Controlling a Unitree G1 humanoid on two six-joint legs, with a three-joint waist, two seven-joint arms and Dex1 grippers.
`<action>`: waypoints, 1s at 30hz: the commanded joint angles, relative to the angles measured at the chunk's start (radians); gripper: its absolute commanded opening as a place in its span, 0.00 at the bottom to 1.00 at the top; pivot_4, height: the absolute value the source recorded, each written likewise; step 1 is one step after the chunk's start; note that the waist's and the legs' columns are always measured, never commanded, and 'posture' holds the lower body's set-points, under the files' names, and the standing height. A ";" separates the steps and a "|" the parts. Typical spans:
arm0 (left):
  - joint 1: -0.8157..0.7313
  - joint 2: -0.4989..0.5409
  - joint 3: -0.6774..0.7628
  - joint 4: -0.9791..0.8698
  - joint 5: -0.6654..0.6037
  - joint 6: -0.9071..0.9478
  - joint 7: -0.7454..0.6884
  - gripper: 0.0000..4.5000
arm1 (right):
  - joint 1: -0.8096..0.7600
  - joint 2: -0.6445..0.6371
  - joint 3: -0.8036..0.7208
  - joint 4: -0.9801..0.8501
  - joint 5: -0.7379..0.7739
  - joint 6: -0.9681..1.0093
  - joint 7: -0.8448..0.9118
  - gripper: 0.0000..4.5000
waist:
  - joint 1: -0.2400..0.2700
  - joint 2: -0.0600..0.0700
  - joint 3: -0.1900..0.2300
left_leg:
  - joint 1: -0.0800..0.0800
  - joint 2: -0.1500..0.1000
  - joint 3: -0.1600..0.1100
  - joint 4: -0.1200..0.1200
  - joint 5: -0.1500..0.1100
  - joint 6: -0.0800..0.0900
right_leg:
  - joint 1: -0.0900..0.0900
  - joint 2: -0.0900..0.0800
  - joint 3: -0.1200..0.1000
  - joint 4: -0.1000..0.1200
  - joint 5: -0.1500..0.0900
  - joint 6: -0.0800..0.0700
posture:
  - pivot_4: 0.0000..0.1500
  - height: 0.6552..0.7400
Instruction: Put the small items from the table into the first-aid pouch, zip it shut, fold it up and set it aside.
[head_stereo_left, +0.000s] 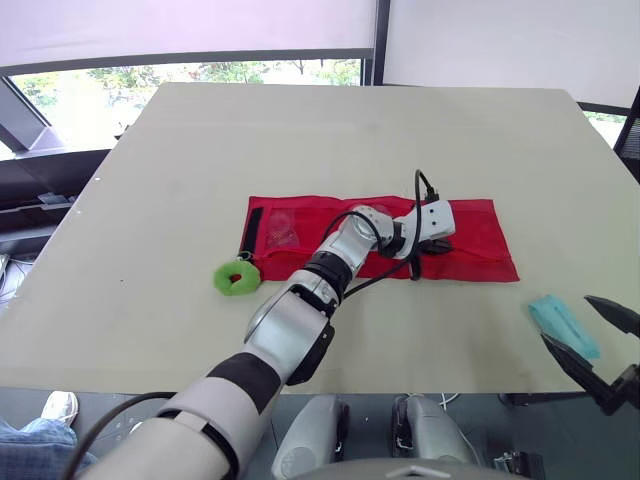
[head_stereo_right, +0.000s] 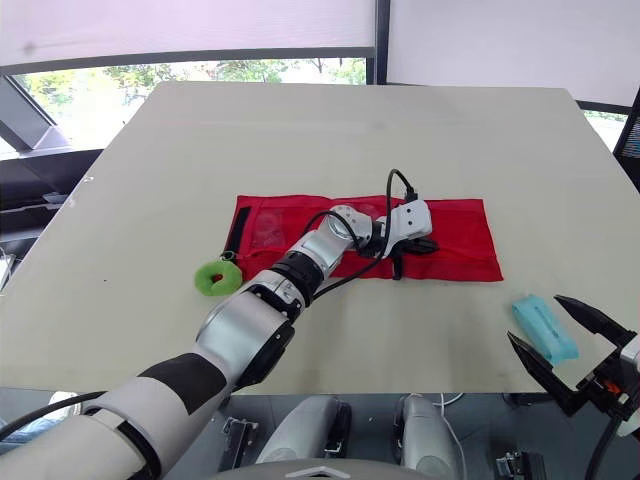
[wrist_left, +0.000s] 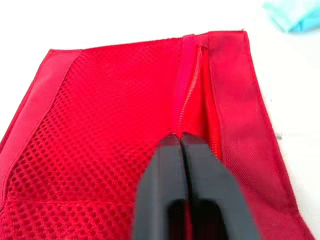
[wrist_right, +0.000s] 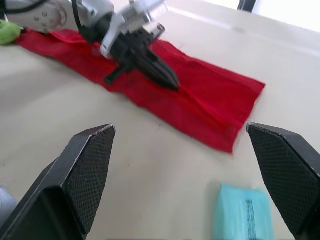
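Left wrist view: left end effector (wrist_left: 181, 140) pressed together at zipper (wrist_left: 194, 90) of flat red mesh pouch (wrist_left: 100, 125); right end effector (wrist_right: 180, 131) spread.

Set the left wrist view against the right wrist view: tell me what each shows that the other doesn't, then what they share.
Left wrist view, not the right: the zipper track and the mesh weave up close. Right wrist view, not the left: the open right gripper and the green roll. Shared: the red pouch, the teal packet and the left gripper, shut at the zipper.
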 joint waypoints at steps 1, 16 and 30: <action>0.001 0.024 0.033 -0.026 -0.018 0.004 -0.003 0.01 | 0.031 0.009 -0.049 0.019 -0.037 -0.025 -0.023 1.00 | -0.001 0.000 0.000 | 0.000 0.000 0.000 0.000 0.000 0.000 | 0.000 0.000 0.000 0.000 0.000 0.000 | 1.00 0.99; 0.235 0.222 0.105 -0.489 -0.133 0.299 -0.109 0.01 | 0.094 0.017 -0.085 0.108 -0.095 -0.083 -0.017 1.00 | -0.003 0.001 -0.001 | 0.000 0.001 0.000 0.000 0.002 -0.003 | 0.000 0.000 0.001 0.000 0.001 -0.003 | 1.00 0.99; 0.280 0.224 0.074 -0.662 -0.167 0.373 -0.124 0.01 | -0.013 -0.108 -0.027 0.248 -0.124 0.034 -0.025 1.00 | 0.002 0.002 -0.001 | 0.000 0.001 0.000 0.000 0.002 -0.004 | 0.000 -0.001 0.001 0.000 0.001 -0.003 | 1.00 0.99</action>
